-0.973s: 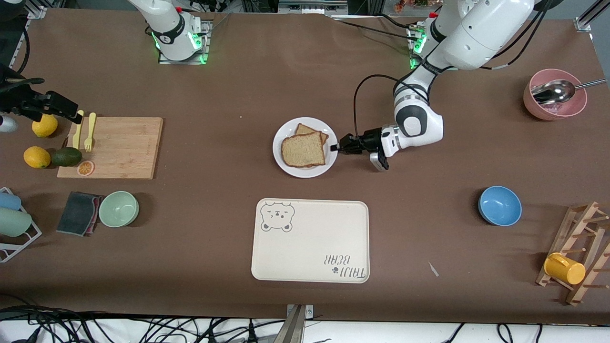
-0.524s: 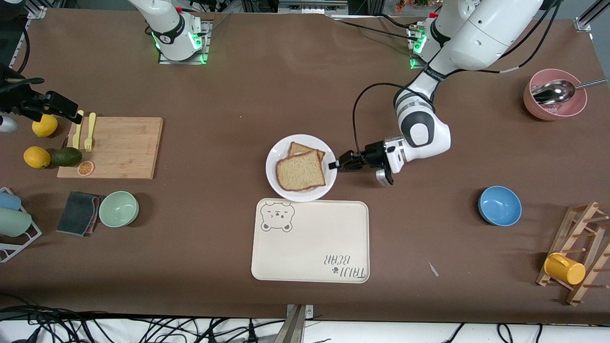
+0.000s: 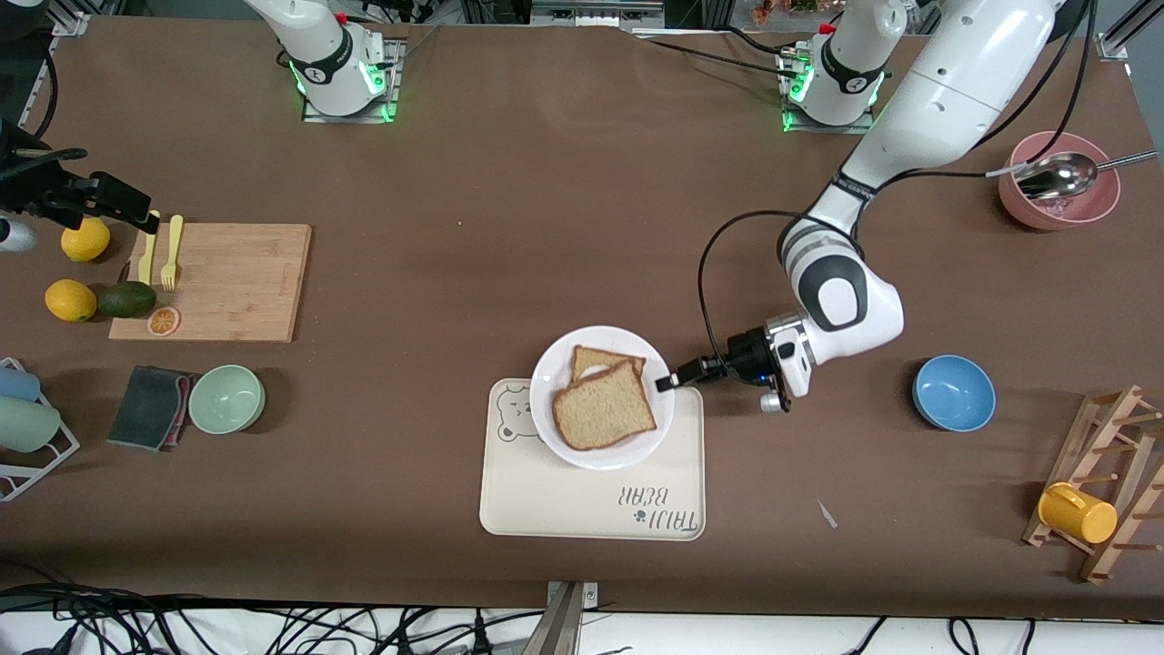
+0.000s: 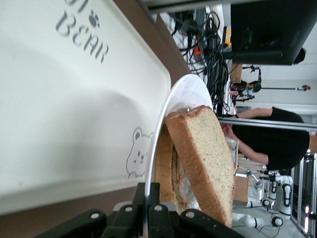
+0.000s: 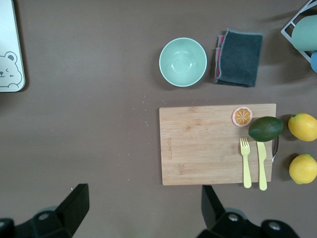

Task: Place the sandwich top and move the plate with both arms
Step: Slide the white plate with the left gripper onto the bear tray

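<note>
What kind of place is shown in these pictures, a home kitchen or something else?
Probably a robotics lab staged as a kitchen: two arm bases bolted to the table, loose cables at its edge, and props such as the cutting board and bear tray.

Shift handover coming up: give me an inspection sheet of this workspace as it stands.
Surface: brown table, a few crumbs.
Job's things: light-brown bread slice tops the sandwich on the round white plate, which is over the cream bear tray.
Clutter: wooden cutting board, lemons, avocado, green bowl, blue bowl, pink bowl with spoon, yellow cup on a rack.
Grippers: left tool shut on the plate's rim; right tool open, waiting above the cutting board's end.
Cables: black cable looping at the left wrist.
Surroundings: cable tangle past the table edge.
</note>
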`<state>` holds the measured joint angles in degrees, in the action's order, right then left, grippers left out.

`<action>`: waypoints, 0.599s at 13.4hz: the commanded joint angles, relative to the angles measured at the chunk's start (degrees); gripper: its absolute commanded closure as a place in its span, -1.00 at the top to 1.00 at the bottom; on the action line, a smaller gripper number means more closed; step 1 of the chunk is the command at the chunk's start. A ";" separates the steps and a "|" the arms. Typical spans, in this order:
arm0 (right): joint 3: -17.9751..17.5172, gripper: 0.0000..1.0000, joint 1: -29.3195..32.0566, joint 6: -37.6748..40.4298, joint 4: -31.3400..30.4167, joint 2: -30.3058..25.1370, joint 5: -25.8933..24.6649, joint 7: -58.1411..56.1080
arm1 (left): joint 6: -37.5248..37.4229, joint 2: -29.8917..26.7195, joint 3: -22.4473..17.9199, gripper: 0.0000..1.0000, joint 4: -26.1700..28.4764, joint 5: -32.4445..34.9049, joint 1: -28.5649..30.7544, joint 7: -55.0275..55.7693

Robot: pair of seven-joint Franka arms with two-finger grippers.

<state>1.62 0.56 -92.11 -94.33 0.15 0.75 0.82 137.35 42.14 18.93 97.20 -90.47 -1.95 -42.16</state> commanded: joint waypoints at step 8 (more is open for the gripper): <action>-0.48 1.00 0.40 1.49 1.34 0.29 -0.13 0.41 | 0.11 15.51 -10.57 -1.00 -22.58 1.08 -9.12 7.26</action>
<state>1.62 0.56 -91.85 -94.30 0.16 0.75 0.82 137.35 54.43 10.34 80.20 -90.37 -8.75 -37.62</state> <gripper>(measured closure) 0.000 0.956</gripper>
